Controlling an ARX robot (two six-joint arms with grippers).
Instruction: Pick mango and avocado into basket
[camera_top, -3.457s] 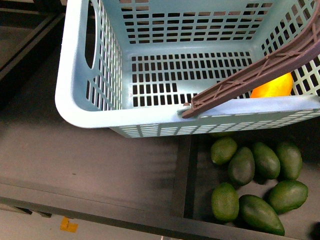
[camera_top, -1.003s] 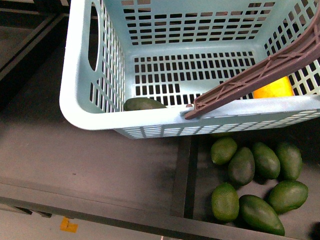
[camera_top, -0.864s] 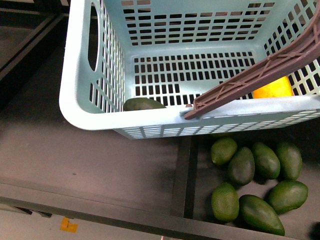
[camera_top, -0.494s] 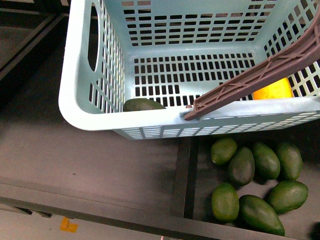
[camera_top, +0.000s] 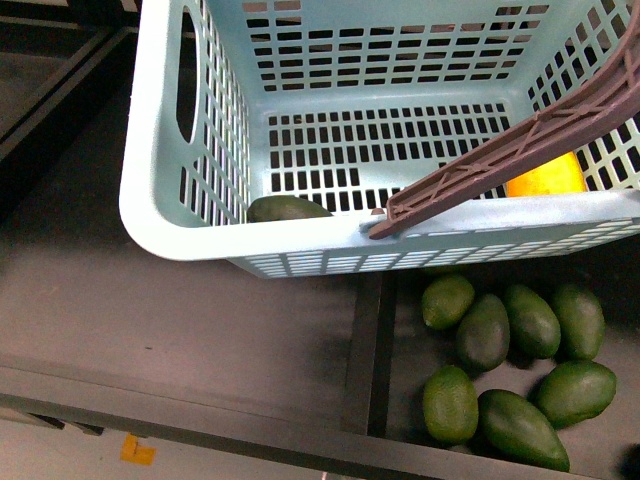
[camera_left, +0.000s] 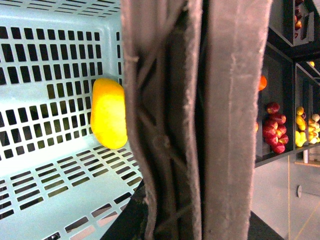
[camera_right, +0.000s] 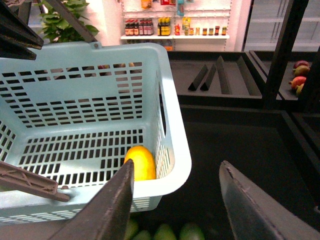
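Pale turquoise plastic fills the front view: the basket (camera_top: 150, 215), with slotted lattice walls and an oval cut-out in its left end, hangs above a dark shelf. Its brown trussed handle (camera_top: 520, 150) slants across the right side. Inside, the smooth yellow-orange mango (camera_top: 547, 176) lies at the near right corner, partly hidden by the handle, and a dark green avocado (camera_top: 287, 208) rests against the near wall. Loose avocados (camera_top: 505, 365) lie in a bin in front of the basket, to the right.

In the left wrist view the handle (camera_left: 200, 120) fills the frame close up; whether the left gripper grips it cannot be told. The mango (camera_left: 108, 113) lies on the basket floor (camera_left: 65, 175).

In the right wrist view the right gripper (camera_right: 180, 205) hangs with jaws spread and empty above the basket's rim (camera_right: 177, 150), the mango (camera_right: 140, 163) just inside.
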